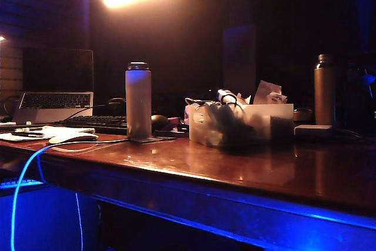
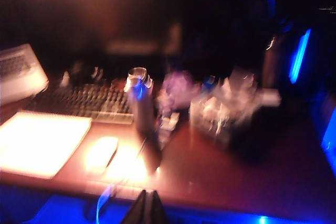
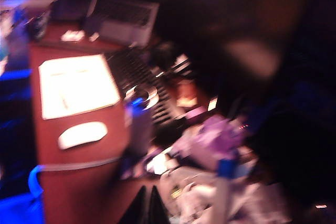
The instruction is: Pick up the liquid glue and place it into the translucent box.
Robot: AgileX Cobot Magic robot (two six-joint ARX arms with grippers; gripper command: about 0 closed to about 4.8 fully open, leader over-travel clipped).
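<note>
The liquid glue [image 1: 225, 95] is a pale tube with a blue band, resting among the clutter in the translucent box [image 1: 258, 123] with one end above the rim. In the blurred right wrist view the glue [image 3: 222, 192] lies in the box [image 3: 194, 203] well away from my right gripper [image 3: 147, 199], which is shut and holds nothing. My left gripper [image 2: 147, 203] is shut and empty, hanging over the table's front edge, well short of the box [image 2: 226, 114]. Neither gripper shows in the exterior view.
A tall white flask [image 1: 138, 101] with a dark cap stands left of the box. A brownish metal bottle [image 1: 324, 89] and a flat grey block [image 1: 313, 130] are to its right. A laptop [image 1: 53, 107], keyboard [image 1: 97, 123], notebook [image 2: 42, 142] and mouse [image 2: 102, 153] fill the left side.
</note>
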